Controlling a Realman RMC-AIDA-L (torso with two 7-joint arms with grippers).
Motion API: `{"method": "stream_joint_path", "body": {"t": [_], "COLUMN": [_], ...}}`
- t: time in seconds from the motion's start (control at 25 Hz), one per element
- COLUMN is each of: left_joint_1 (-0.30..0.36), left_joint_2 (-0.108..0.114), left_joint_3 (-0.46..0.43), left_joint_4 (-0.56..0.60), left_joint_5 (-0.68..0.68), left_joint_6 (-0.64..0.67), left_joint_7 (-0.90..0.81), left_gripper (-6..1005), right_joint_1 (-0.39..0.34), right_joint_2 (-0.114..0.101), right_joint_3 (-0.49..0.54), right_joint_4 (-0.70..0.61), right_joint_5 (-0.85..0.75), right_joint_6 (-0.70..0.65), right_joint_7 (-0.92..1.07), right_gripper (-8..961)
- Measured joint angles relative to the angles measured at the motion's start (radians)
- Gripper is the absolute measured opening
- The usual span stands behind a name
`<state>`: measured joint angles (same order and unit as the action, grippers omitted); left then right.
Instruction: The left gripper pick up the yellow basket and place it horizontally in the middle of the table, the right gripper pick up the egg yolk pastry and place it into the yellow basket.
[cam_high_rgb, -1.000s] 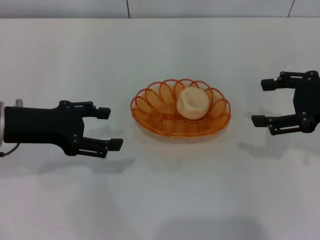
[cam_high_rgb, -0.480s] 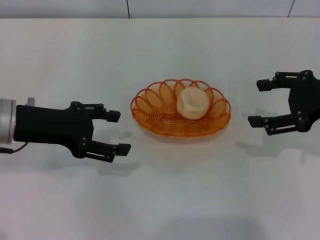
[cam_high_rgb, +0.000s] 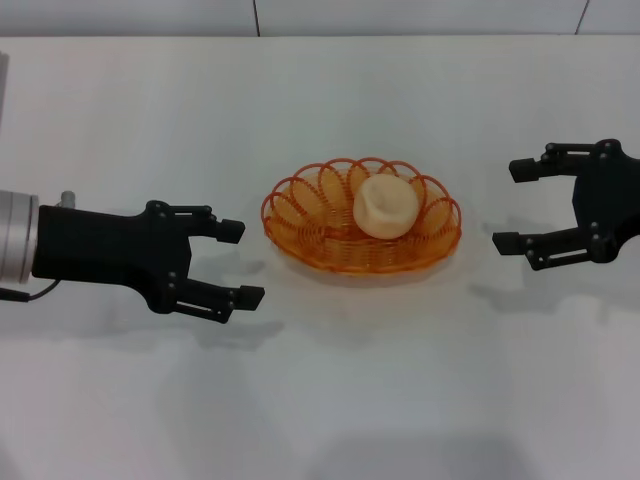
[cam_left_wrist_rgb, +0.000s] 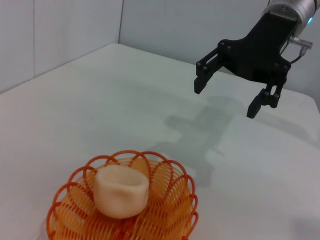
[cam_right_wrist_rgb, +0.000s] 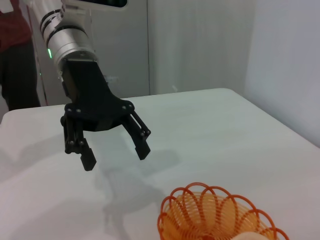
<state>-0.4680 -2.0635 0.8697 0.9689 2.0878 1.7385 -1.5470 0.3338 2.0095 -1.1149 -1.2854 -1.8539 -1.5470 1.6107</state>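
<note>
The yellow basket (cam_high_rgb: 362, 230) lies flat in the middle of the white table (cam_high_rgb: 320, 400). The egg yolk pastry (cam_high_rgb: 386, 207) sits inside it, toward its right side. My left gripper (cam_high_rgb: 238, 263) is open and empty, just left of the basket, a little above the table. My right gripper (cam_high_rgb: 512, 205) is open and empty, to the right of the basket. The left wrist view shows the basket (cam_left_wrist_rgb: 122, 202), the pastry (cam_left_wrist_rgb: 121, 191) and the right gripper (cam_left_wrist_rgb: 226, 97) beyond. The right wrist view shows the basket rim (cam_right_wrist_rgb: 215, 215) and the left gripper (cam_right_wrist_rgb: 115, 155).
A white wall runs behind the table's far edge (cam_high_rgb: 320, 36). A person in dark red stands behind the left arm in the right wrist view (cam_right_wrist_rgb: 15, 55).
My left gripper has moved right, toward the basket, still open. My right gripper has shifted slightly left. Basket and pastry have not moved.
</note>
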Motion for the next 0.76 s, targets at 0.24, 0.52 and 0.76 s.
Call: {"method": "stream_joint_path", "body": {"t": [0.24,0.52,0.76], "left_joint_1": [0.0,-0.001,0.007], "left_joint_2": [0.0,0.0,0.0], "left_joint_3": [0.0,0.0,-0.002], "left_joint_4": [-0.001,-0.001,-0.001], "left_joint_5": [-0.002,-0.003,-0.003], "left_joint_6": [-0.003,-0.002,-0.001], "left_joint_7": [0.004,0.005,0.006], "left_gripper": [887,888,888], "right_joint_1": [0.046,0.073,0.073], "right_joint_2": [0.001,0.002,0.002], "right_joint_3": [-0.017,-0.026,-0.026], "right_joint_4": [0.018,0.046,0.048], "right_joint_5": [-0.028,-0.041,-0.041], "right_joint_6": [0.0,0.0,-0.002], "right_joint_7": [0.0,0.0,0.0], "right_gripper": [846,845,845]}}
